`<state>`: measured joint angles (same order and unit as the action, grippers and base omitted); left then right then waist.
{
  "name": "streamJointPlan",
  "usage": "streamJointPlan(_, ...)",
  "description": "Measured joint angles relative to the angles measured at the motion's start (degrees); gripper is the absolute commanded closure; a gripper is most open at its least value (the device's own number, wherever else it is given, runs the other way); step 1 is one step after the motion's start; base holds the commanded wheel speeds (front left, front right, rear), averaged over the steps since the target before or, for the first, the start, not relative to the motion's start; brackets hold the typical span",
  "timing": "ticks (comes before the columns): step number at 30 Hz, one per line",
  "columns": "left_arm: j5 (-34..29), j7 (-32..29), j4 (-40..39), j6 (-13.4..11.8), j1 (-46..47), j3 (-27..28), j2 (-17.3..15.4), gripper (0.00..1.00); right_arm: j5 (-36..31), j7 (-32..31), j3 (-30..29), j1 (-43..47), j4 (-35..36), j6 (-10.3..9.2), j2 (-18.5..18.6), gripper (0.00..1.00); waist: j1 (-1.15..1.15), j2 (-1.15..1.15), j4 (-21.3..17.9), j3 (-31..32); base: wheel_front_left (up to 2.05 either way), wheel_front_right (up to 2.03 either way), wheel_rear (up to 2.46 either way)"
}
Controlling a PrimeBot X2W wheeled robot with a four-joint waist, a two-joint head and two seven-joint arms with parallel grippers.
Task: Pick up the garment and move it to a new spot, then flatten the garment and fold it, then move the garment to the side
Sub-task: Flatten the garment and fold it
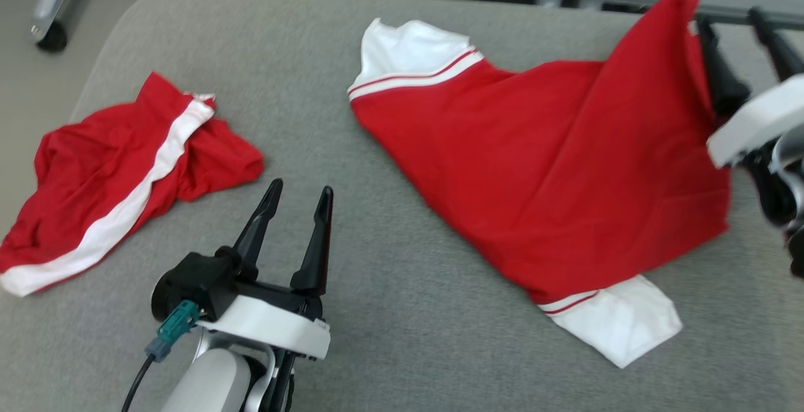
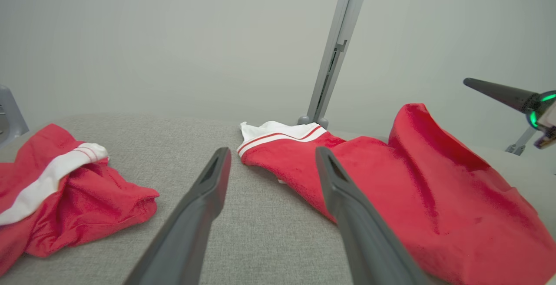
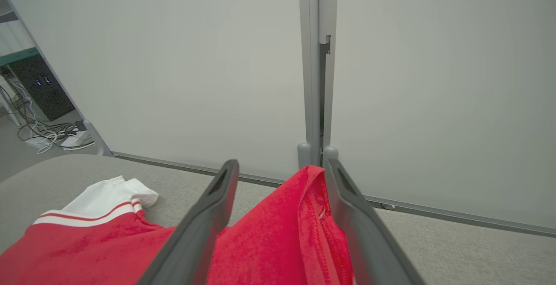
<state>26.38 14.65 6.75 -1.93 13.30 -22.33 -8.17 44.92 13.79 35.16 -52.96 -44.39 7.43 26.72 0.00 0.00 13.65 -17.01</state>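
1. Left gripper (image 1: 301, 187) sat closest to the lens, hovering over the near-left part of the grey pad (image 1: 389, 311), fingers spread wide with nothing between them.
2. Red shirt (image 1: 553, 167), the garment that matters here, was sprawled across the right half of the pad, crooked and not flat. One white sleeve (image 1: 408, 48) pointed toward the pad's far edge and the near sleeve (image 1: 619, 321) toward its front edge.
3. Right gripper (image 1: 730, 17) was up by the pad's far-right corner, jaws apart. A raised corner (image 3: 304, 202) of the shirt stood in the gap between its fingers, right up against one of them. Couldn't tell if it was snagged or loose.
4. Red shorts (image 1: 125, 173) with a white stripe lay crumpled at the pad's left edge, well apart from the shirt.
5. Handling-wise, my guess: light, floppy knit with zero stiffness, so it'll droop and bunch wherever it isn't held. Dragging it over the pad's weave may wrinkle it.
6. Best holds, imo: pinch the hem corners or the shoulders by the sleeve stripes, one per gripper, then pull apart to flatten.
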Motion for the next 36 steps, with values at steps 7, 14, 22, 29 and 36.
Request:
streamJointPlan(7,0.5,-2.3,-1.9,-1.2,-3.7,0.3,-1.8,0.0,-2.3,1.1,-6.8,12.7,9.9,0.0,-0.2,0.0,0.0,0.0,-6.5,6.1,0.0,0.0,0.0)
streamJointPlan(14,1.4,-3.0,-2.7,-2.0,-6.6,0.5,-2.2,0.0,-10.2,1.2,-19.8,27.9,22.1,0.0,-5.0,0.0,0.0,0.0,-11.7,10.4,0.0,0.0,0.0)
streamJointPlan(22,1.8,-7.2,-2.0,-0.9,-8.2,-3.0,-2.8,0.0,-15.5,1.3,-28.0,42.3,32.3,0.0,-12.2,0.0,0.0,0.0,-16.7,12.8,0.0,0.0,0.0)
streamJointPlan(29,4.2,-19.5,2.9,2.4,-6.3,-10.5,0.6,0.0,-17.2,1.3,-29.9,43.0,33.0,0.0,-14.0,0.0,0.0,0.0,-18.1,11.0,0.0,0.0,0.0)
streamJointPlan(36,8.5,-23.6,9.9,4.4,-3.2,-12.1,3.4,0.0,-17.8,1.3,-30.2,41.9,33.2,0.0,-15.0,0.0,0.0,0.0,-20.4,9.7,0.0,0.0,0.0)
